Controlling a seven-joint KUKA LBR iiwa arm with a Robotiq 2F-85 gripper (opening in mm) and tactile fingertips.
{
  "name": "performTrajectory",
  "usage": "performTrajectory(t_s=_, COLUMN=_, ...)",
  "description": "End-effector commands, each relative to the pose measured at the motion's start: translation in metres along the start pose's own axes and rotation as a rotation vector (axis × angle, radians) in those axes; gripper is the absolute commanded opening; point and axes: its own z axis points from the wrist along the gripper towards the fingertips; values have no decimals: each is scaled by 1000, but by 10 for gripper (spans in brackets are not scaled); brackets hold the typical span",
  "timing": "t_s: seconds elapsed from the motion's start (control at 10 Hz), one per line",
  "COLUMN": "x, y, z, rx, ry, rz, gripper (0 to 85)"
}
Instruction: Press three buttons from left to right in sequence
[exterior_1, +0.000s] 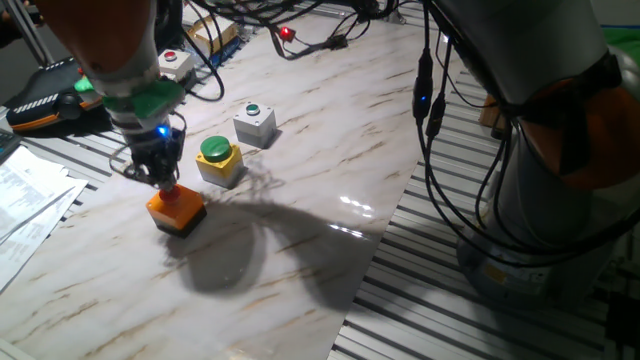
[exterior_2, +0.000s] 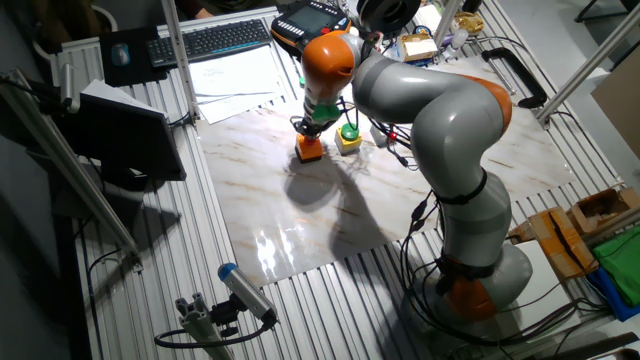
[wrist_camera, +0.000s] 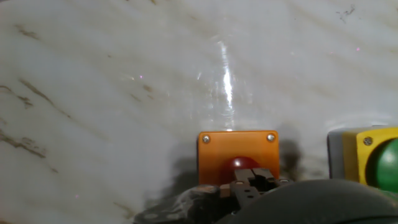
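Note:
The orange box (exterior_1: 178, 212) with the red button (wrist_camera: 244, 163) sits leftmost on the marble board; it also shows in the other fixed view (exterior_2: 309, 149). My gripper (exterior_1: 164, 181) stands straight down on it, its fingertips (wrist_camera: 255, 182) shut together and touching the red button. The yellow box with the wide green button (exterior_1: 219, 160) stands just to the right, seen at the hand view's right edge (wrist_camera: 373, 160). The grey box with the tiny green button (exterior_1: 254, 124) stands beyond it. In the other fixed view the grey box partly shows beside the yellow box.
A pale grey box with a red button (exterior_1: 173, 62) sits at the back left among black cables. Papers (exterior_1: 25, 200) lie off the board's left edge. A teach pendant (exterior_1: 45, 100) lies at the far left. The robot base (exterior_2: 470, 270) stands at the board's right.

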Motion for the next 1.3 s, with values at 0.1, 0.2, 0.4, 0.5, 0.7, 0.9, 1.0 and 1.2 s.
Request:
performTrajectory(t_s=0.1, x=2, y=-11, z=-11, rx=2, ry=0, rz=-8, gripper=7)
performTrajectory(t_s=0.2, x=4, y=-20, z=-17, rx=-3, ry=1, rz=-13, gripper=7)
performTrajectory(t_s=0.4, x=7, y=-42, z=-31, rx=-11, ry=0, rz=-18, gripper=7)
performTrajectory(t_s=0.5, x=8, y=-52, z=-39, rx=-9, ry=4, rz=-25, gripper=7)
performTrajectory(t_s=0.7, x=11, y=-72, z=-58, rx=20, ry=13, rz=-42, gripper=7)
performTrajectory(t_s=0.9, x=14, y=-92, z=-72, rx=42, ry=16, rz=-59, gripper=7)
performTrajectory(t_s=1.0, x=16, y=-100, z=-76, rx=46, ry=16, rz=-59, gripper=7)
performTrajectory(t_s=1.2, x=23, y=-116, z=-78, rx=55, ry=13, rz=-70, gripper=7)
